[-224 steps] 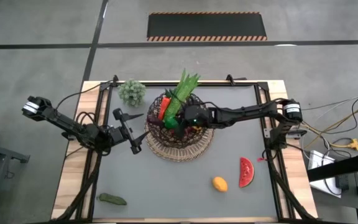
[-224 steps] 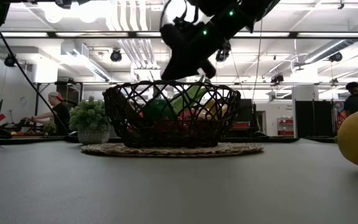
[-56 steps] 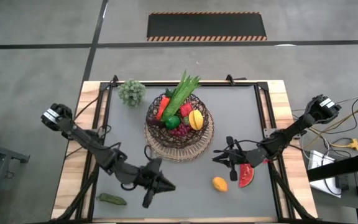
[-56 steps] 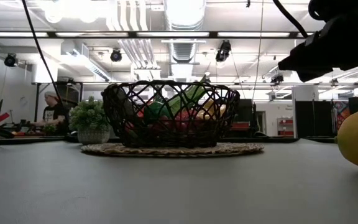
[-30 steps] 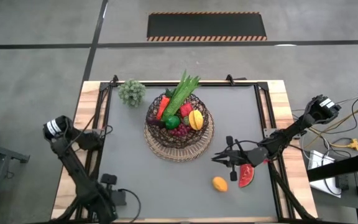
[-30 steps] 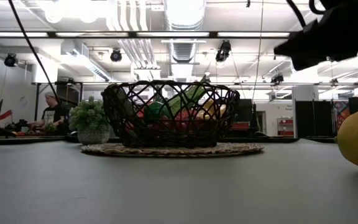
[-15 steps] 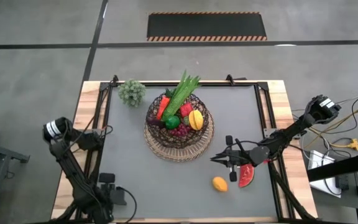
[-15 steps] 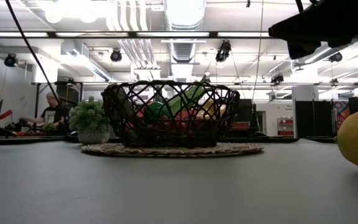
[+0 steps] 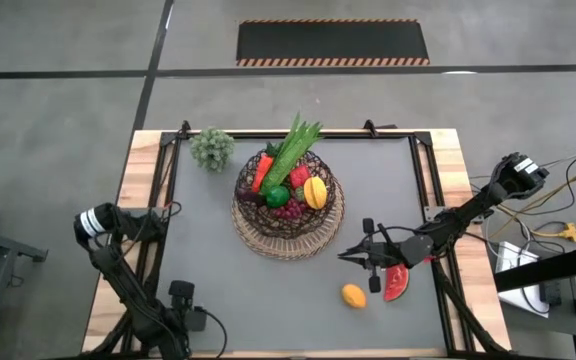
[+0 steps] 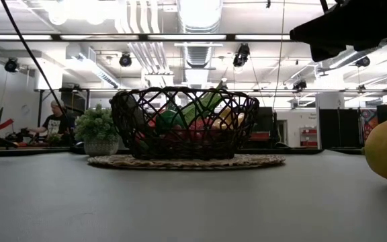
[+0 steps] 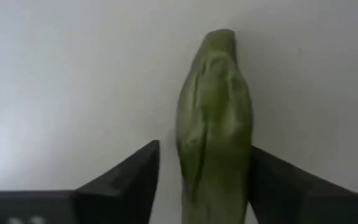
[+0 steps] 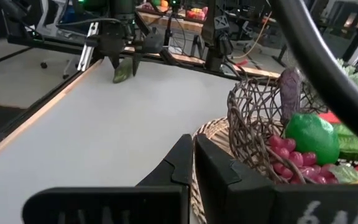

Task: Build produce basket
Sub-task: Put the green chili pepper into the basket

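Note:
The basket (image 9: 251, 222) stands on a woven mat at the middle of the far half and holds produce: carrot (image 9: 262, 173), green leaves (image 9: 299, 142), green bell pepper, grapes (image 12: 284, 156), star fruit. A bumpy green vegetable (image 11: 215, 118) lies on the mat at the near left corner. My left gripper (image 11: 205, 158) points down over it, open, one finger on each side. A mango (image 9: 353, 295) and a watermelon slice (image 9: 396, 279) lie at the near right. Just beyond them my right gripper (image 9: 350, 256) hovers level, shut and empty. My left gripper straddles the green vegetable from above, fingers across it near one end. One finger (image 11: 278, 180) stands right against the vegetable's side (image 11: 244, 155). The other leaves a gap. I cannot tell whether any finger touches it. The vegetable lies flat on the table.
A pale bushy clump (image 9: 212, 147) stands at the far left corner. The grey mat (image 9: 218, 270) has wooden borders (image 9: 118, 270) and rails along its sides. People and equipment show in the room beyond the table.
My left gripper has come down a long way over the green vegetable at the near left corner. The produce and the basket have kept their places.

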